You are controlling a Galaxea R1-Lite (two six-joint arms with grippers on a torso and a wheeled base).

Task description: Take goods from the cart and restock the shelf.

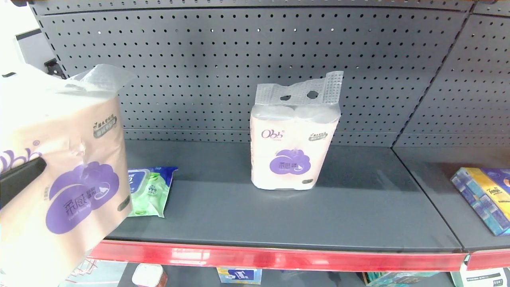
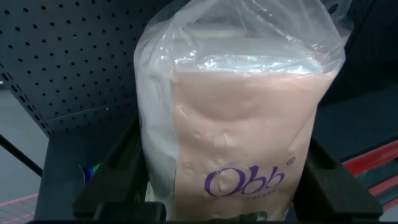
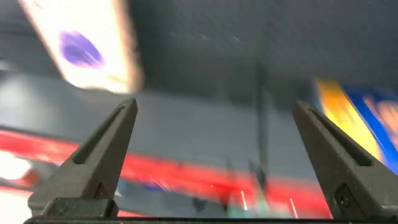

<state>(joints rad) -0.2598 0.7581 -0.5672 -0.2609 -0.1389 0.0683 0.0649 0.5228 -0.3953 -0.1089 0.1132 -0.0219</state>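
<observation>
1. Left claw [image 2: 224, 186]: it pinches a pink plastic-wrapped pack of tissue rolls with a purple cloud print [image 1: 59, 171]. In the left wrist view I see a black finger [image 2: 112, 174] pressed against each flank of the pack.
2. The held pack sits at the near left in the head view, tilted, in front of the left end of the grey metal shelf with a red front strip [image 1: 358, 207]. Its lower part overlaps the red strip. I cannot tell whether any part of it touches the shelf.
3. Right claw [image 3: 214, 104]: it is spread wide, with nothing between its two dark fingers. Its wrist view is blurred and looks onto the red strip and the shelf deck.
4. A second pink pack of the same kind [image 1: 294, 147] stands upright near the middle of the shelf. Its clear perforated handle flap points up, close to the grey pegboard back panel [image 1: 239, 59].
5. A green and blue soft packet of wipes [image 1: 149, 191] lies flat on the shelf, just beside the held pack and well apart from the standing one.
6. A blue and yellow carton [image 1: 484, 199] lies on the next shelf section to the right.
7. On the tier below are a small blue box [image 1: 239, 275] and a white-topped container [image 1: 149, 275], both partly cut off.
</observation>
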